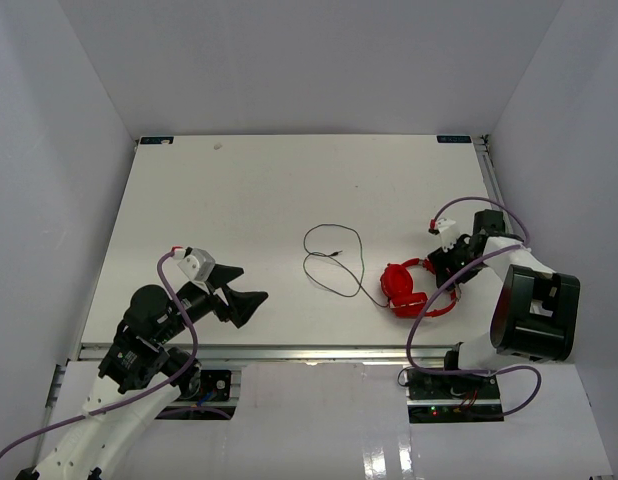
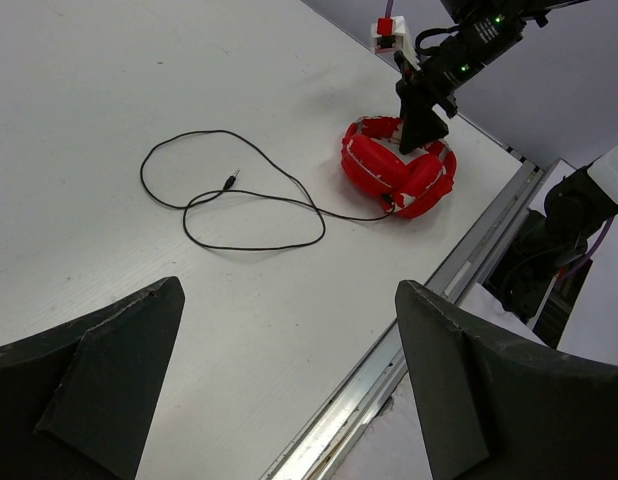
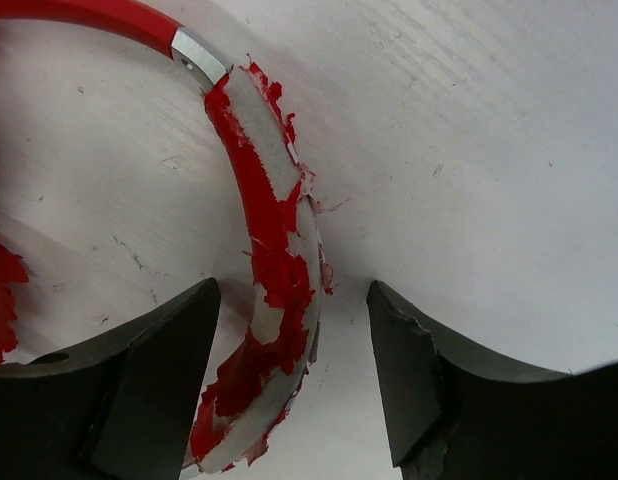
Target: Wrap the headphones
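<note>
The red headphones [image 1: 409, 288] lie on the white table [image 1: 269, 190] at the right, ear cups folded together, their thin dark cord [image 1: 334, 262] looping loosely to the left. My right gripper [image 1: 441, 262] points down over the headband. In the right wrist view the worn red headband [image 3: 274, 250] passes between the fingers of the right gripper [image 3: 294, 290]. The jaws stand apart, with a gap on each side of the band. My left gripper [image 1: 247, 288] hovers wide open near the front edge, well left of the cord. The left wrist view shows the headphones [image 2: 394, 170] and cord [image 2: 239, 200] far ahead of the left gripper [image 2: 289, 290].
A metal rail [image 1: 289, 352] runs along the table's near edge, also seen in the left wrist view as a rail [image 2: 429, 330]. White walls enclose the table on three sides. Purple cables [image 1: 179, 300] hang off both arms.
</note>
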You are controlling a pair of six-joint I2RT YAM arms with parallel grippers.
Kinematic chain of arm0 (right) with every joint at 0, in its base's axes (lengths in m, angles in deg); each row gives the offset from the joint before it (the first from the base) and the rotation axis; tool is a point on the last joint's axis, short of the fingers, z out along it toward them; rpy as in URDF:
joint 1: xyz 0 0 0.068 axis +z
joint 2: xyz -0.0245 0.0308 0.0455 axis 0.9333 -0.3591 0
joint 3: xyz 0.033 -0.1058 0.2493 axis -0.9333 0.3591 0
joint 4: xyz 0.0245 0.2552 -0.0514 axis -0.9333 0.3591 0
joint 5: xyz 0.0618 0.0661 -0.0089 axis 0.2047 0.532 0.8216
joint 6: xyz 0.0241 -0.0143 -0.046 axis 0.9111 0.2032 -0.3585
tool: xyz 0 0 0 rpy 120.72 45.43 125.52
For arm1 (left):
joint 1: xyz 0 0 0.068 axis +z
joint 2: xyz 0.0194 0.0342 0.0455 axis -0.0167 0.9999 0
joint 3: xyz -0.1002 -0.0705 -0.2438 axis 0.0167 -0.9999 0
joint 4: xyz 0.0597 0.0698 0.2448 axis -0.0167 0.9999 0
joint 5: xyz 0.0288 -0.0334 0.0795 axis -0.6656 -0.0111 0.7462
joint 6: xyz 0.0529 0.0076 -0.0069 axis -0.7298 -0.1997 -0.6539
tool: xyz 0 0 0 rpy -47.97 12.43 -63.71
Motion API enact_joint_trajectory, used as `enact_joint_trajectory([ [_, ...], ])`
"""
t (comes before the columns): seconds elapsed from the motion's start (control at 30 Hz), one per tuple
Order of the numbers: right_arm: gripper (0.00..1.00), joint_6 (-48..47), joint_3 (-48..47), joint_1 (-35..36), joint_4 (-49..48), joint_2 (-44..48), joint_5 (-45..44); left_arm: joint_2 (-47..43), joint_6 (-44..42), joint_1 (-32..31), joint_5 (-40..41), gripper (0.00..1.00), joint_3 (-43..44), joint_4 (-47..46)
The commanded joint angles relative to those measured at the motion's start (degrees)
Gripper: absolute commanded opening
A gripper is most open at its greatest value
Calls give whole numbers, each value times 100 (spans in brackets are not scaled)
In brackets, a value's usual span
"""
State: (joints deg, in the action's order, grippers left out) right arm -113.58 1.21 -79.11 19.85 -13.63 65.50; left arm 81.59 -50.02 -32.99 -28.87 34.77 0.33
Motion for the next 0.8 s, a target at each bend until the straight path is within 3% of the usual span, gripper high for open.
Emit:
enact_joint_trajectory([
  [0.0,59,120,330,138,-397,-55,-147,80,-68,4,-83,98,-39,-83],
  [0.13,49,181,362,146,-438,-90,-85,105,-76,4,-121,98,-34,-92],
  [0.47,9,295,74,153,-15,-70,418,276,19,4,-750,98,-65,-349],
  [0.67,8,341,-242,146,630,549,939,1026,996,4,-1813,98,-442,-1312],
  [0.77,8,456,-570,146,1042,961,1304,1605,1144,-5,-1978,98,-390,-1465],
])
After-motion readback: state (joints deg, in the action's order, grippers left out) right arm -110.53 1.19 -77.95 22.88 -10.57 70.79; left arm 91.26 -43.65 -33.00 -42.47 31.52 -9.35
